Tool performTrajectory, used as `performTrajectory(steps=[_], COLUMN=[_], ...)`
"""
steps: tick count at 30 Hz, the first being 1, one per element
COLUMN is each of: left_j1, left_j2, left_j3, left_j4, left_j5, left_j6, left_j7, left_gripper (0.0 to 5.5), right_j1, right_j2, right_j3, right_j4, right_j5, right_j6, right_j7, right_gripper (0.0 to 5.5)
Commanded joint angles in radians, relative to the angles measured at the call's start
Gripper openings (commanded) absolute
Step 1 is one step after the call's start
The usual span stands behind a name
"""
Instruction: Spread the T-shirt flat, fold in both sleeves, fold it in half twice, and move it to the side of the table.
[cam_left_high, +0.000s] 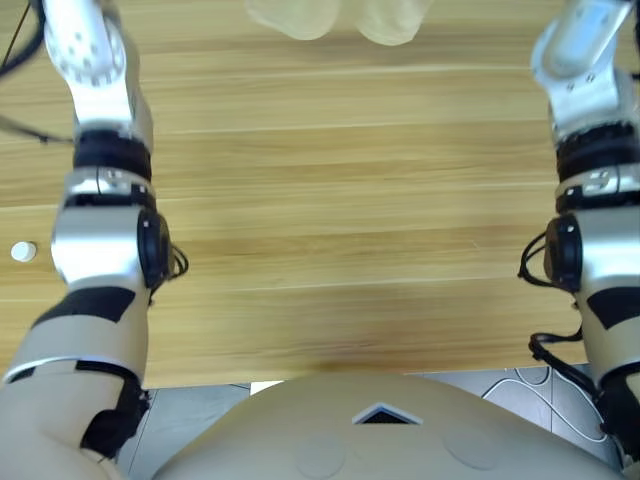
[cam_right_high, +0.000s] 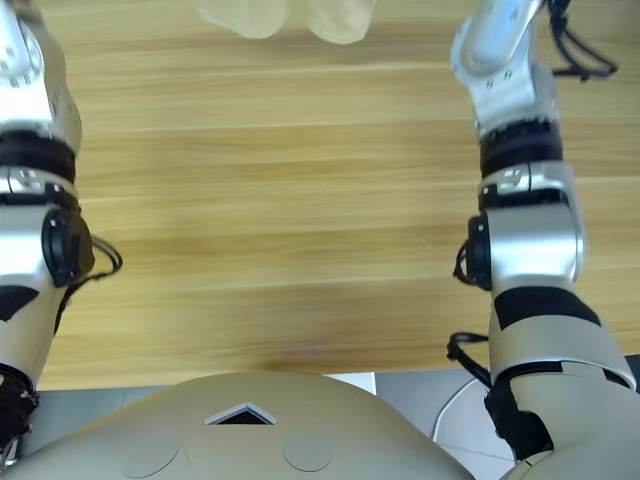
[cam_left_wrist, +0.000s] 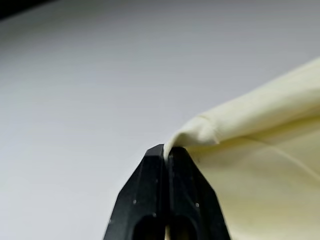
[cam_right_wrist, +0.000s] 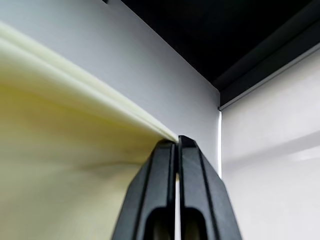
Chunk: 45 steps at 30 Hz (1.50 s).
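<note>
T-shirt (cam_left_wrist: 260, 165): soft matt cloth, stitched hem | desk (cam_left_high: 340, 200): smooth wood, striped grain, faint sheen | left claw (cam_left_wrist: 167, 152), right claw (cam_right_wrist: 176, 145): black, smooth, plastic-looking, satin finish

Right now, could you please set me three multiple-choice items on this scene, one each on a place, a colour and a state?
1. Where does the pale yellow cloth T-shirt show over the light wooden table in the head views?
A. At the far side, between the two arms
B. Folded at the near edge
C. Draped over the left elbow

2. What colour is the T-shirt?
A. Dark blue
B. Red
C. Pale yellow

3. How do the black left gripper and the black right gripper stand?
A. Both open wide
B. Both shut on the T-shirt
C. Both shut on nothing

Answers:
1 A, since cloth shows at the far side between the arms.
2 C, as every view shows pale yellow cloth.
3 B, since each wrist view shows closed fingers pinching a cloth edge.
</note>
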Motion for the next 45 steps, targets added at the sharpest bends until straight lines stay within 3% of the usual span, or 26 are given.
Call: performTrajectory(steps=[1,4,6,8,10,17,21,27,30,35,37,40,45], left_j1=[0.307,0.541,0.654,0.747,0.808,1.008,1.084,1.142,1.150,1.182,1.107,0.951,0.938], left_j2=[-0.024,0.003,0.046,0.092,0.131,0.211,0.254,0.276,0.287,0.312,0.293,0.247,0.241], left_j3=[-0.079,-0.273,-0.347,-0.376,-0.370,-0.342,-0.346,-0.354,-0.327,-0.186,-0.111,-0.133,-0.233], left_j4=[0.008,-0.058,-0.134,-0.238,-0.309,-0.555,-0.627,-0.659,-0.654,-0.753,-0.745,-0.714,-0.844], left_j5=[0.067,0.147,0.101,0.016,-0.024,0.006,0.081,0.124,0.130,-0.219,-0.252,-0.008,0.205], left_j6=[-0.052,-0.094,-0.079,-0.042,-0.015,0.081,0.104,0.121,0.110,0.112,0.140,0.209,0.239], left_j7=[-0.180,-0.513,-0.713,-0.854,-0.893,-0.862,-0.842,-0.824,-0.793,-0.866,-0.818,-0.682,-0.681], left_gripper=[0.02,0.02,0.02,0.02,0.02,0.02,0.72,1.88,2.19,2.19,2.19,2.19,2.19], right_j1=[0.300,0.530,0.706,0.816,0.882,1.020,1.099,1.246,1.273,1.280,1.257,1.219,1.186], right_j2=[-0.042,-0.112,-0.231,-0.302,-0.344,-0.412,-0.434,-0.474,-0.464,-0.475,-0.456,-0.407,-0.374], right_j3=[-0.017,0.095,0.247,0.290,0.274,0.189,0.134,0.026,-0.027,-0.134,-0.156,-0.121,-0.109], right_j4=[0.005,-0.111,-0.190,-0.220,-0.283,-0.495,-0.652,-0.849,-0.852,-0.861,-0.873,-0.844,-0.748], right_j5=[0.119,0.357,0.429,0.472,0.534,0.459,0.438,0.491,0.470,0.474,0.486,0.446,0.395], right_j6=[-0.081,-0.127,-0.155,-0.149,-0.125,0.040,0.150,0.264,0.273,0.242,0.222,0.192,0.125], right_j7=[0.226,0.708,1.005,1.164,1.239,1.324,1.341,1.388,1.388,1.395,1.398,1.399,1.399], right_gripper=[0.00,0.00,0.00,0.00,0.00,0.00,0.00,1.18,1.55,1.55,1.55,1.55,1.55])
